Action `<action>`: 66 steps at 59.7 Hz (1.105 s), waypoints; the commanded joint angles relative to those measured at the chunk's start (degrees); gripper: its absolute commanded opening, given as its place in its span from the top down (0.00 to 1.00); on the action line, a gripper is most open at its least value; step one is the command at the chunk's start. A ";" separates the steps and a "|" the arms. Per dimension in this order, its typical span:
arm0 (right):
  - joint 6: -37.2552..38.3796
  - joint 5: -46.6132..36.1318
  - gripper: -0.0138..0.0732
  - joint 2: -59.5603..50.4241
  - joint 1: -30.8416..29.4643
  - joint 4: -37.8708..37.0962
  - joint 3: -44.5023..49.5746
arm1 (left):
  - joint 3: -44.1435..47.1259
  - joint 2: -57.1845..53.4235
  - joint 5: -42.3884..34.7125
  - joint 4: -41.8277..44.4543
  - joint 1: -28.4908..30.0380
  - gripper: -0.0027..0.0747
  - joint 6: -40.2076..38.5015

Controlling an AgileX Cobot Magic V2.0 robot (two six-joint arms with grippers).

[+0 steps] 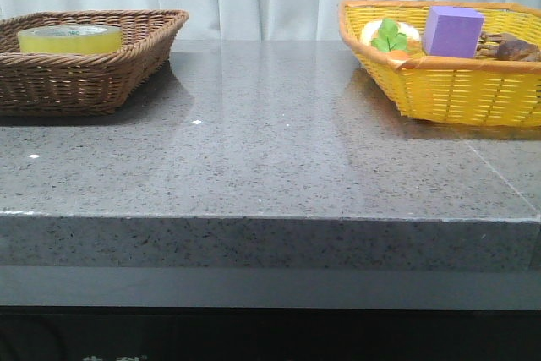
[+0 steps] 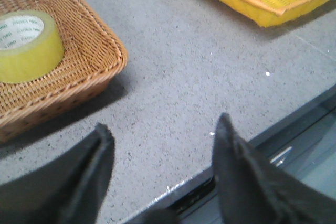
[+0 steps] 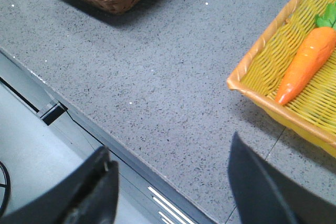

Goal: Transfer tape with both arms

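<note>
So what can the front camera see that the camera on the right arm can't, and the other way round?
Only the front view shows the purple cube in the yellow basket.

Only the right wrist view shows the carrot's full length and the right end effector, open and holding nothing, over the table's near edge.

Both show the grey table and parts of the tape and the two baskets.
</note>
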 commanded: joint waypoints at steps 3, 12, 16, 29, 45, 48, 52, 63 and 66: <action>-0.02 -3.47 0.50 -0.25 -0.25 0.37 -1.30 | -1.42 0.01 -5.75 -0.46 -0.57 0.66 -0.03; -0.02 -3.42 0.78 -0.25 -0.25 0.37 -1.30 | -1.42 0.01 -6.17 -0.37 -0.57 0.91 -0.03; -0.02 -3.42 0.89 -0.25 -0.25 0.37 -1.30 | -1.38 0.01 -6.51 -0.08 -0.57 0.99 -0.03; -0.02 -3.64 0.92 -0.25 -0.25 0.37 -1.30 | -1.38 0.01 -6.24 1.55 -0.57 0.99 -0.03; -0.02 -3.64 0.92 -0.25 -0.25 0.37 -1.30 | -1.38 0.01 -6.49 1.55 -0.57 0.99 -0.03; -0.02 -3.64 0.92 -0.25 -0.25 0.37 -1.30 | -1.38 0.01 -6.49 1.55 -0.57 0.99 -0.03; -0.02 -3.64 0.92 -0.25 -0.25 0.37 -1.30 | -1.38 0.01 -6.49 1.55 -0.57 0.99 -0.03; -0.02 -3.64 0.92 -0.25 -0.25 0.37 -1.30 | -0.34 -1.34 -7.65 1.32 -0.72 0.99 -0.03; -0.02 -3.64 0.92 -0.25 -0.25 0.37 -1.30 | 1.01 -2.58 -8.59 1.32 -0.02 0.99 -0.03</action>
